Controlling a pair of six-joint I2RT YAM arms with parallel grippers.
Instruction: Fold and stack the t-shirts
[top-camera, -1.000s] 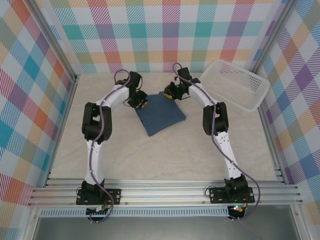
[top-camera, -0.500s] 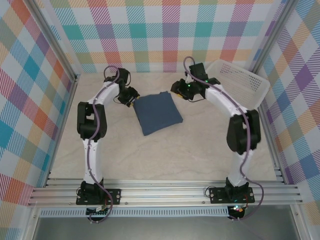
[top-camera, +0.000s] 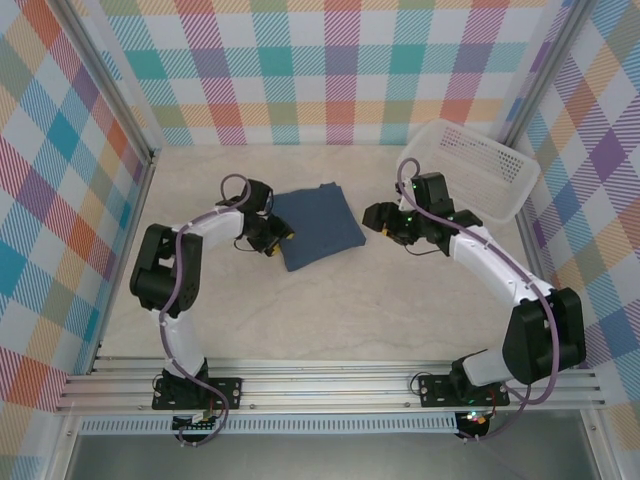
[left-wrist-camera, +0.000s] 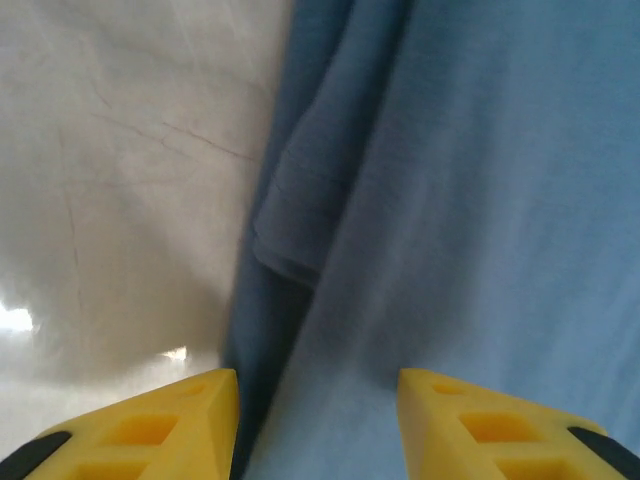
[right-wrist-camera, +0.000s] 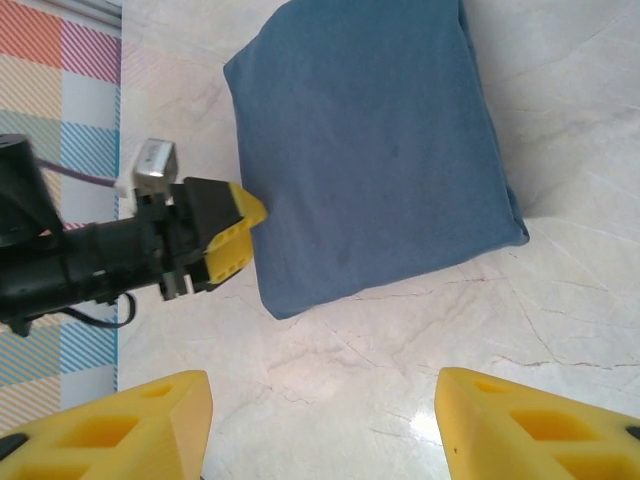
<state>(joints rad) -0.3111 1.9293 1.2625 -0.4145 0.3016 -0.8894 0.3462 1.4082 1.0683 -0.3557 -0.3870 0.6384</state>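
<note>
T-shirt: the dark teal-blue t-shirt (top-camera: 318, 225) lies folded into a compact, nearly square packet on the table (top-camera: 350, 310), in the far middle part, turned a little askew.
Left gripper: the left gripper (top-camera: 275, 238) is low at the left edge of the packet. Its yellow fingers (left-wrist-camera: 140, 425) stand moderately apart and clamp nothing, and the layered fold edge lies under them.
Right gripper: the right gripper (top-camera: 372, 215) is just beside the right edge of the packet and does not touch it. Its jaws stand wide and hold nothing.
Basket: the white basket (top-camera: 500, 200) stands at the far right, apart from the shirt.
Done: the folding of this shirt looks finished, with flat and tidy edges.
Left: the stacking. Whether the packet is one shirt or several, the views do not tell.
</note>
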